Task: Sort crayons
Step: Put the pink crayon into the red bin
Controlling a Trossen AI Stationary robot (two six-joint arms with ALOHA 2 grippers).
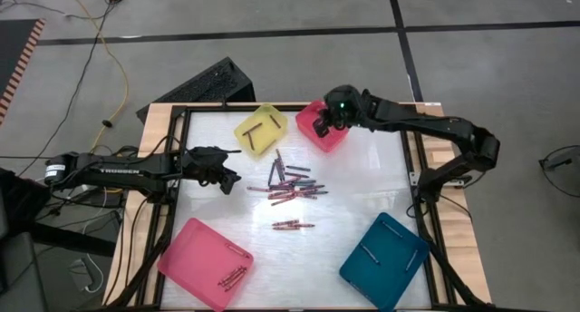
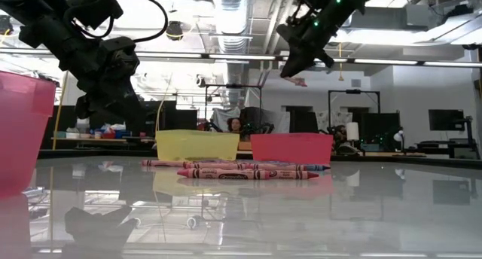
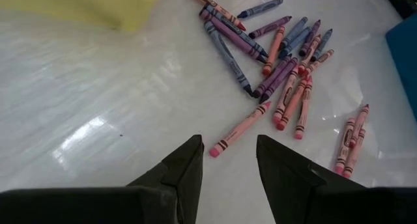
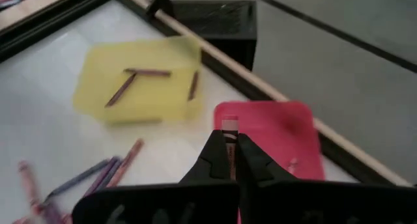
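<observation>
Left gripper (image 3: 225,160) hovers low over the white table (image 1: 362,190) with its fingers spread apart and nothing in them, just beside the crayons (image 1: 290,183) piled in the middle. Farther off, the right gripper (image 4: 230,149) is pinched tight on one crayon (image 4: 229,129) above the far pink tray (image 1: 323,129). To do this well, it should let go only when the crayon hangs over the tray's middle, so it cannot roll out. Most of the held crayon hides between the fingers, so its colour is hard to tell.
</observation>
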